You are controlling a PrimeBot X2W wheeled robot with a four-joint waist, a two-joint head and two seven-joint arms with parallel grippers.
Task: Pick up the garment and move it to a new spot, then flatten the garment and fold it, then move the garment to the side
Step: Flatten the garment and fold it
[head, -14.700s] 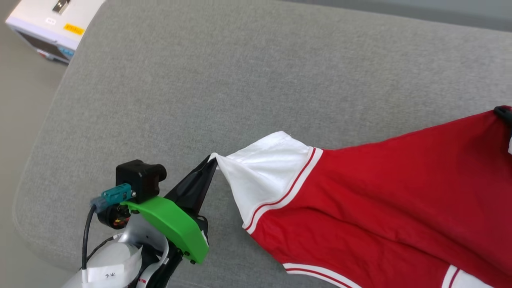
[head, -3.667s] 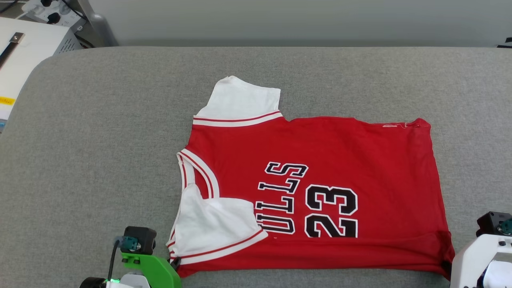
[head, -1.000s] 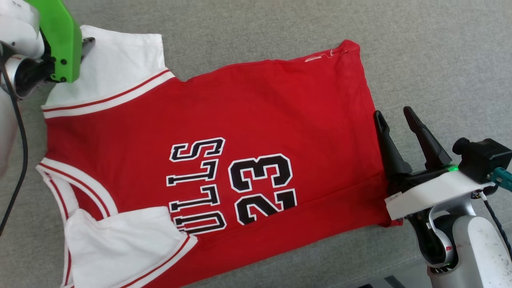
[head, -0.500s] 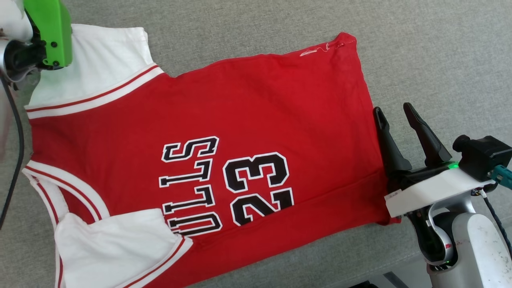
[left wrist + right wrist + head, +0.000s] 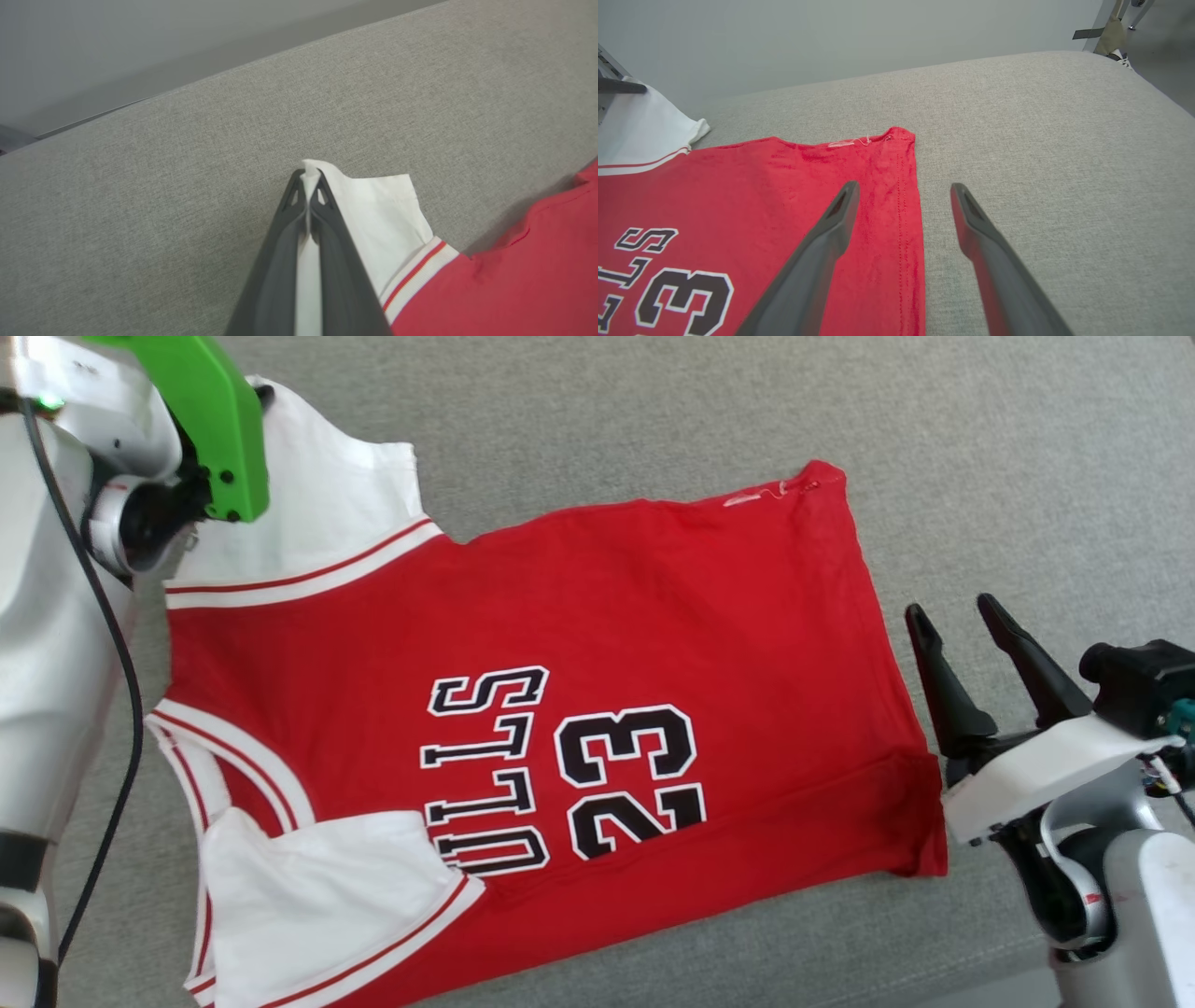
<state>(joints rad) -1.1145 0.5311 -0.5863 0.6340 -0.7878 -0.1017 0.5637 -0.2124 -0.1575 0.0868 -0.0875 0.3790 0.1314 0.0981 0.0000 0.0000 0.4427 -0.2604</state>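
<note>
**We are holding a soft red jersey [image 5: 597, 616] by its far sleeve [image 5: 317, 495] on the grey padded table [image 5: 653, 420].**

It is lying front up. Our left gripper [image 5: 308, 179] is clamped on that sleeve's tip toward the table's far edge, and our right gripper [image 5: 948, 607] is hovering, fingers apart, just beside the hem [image 5: 887, 644]. We are judging it light, limp and wrinkle-prone, best taken at sleeve tips or hem corners. We are reading "ULLS 23", the near sleeve [image 5: 317, 896] covering the first letter.

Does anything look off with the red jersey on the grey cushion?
Yes. On the red jersey, the near white sleeve lies folded over the chest, covering part of the black lettering. A loose white thread shows at the far hem corner.
</note>
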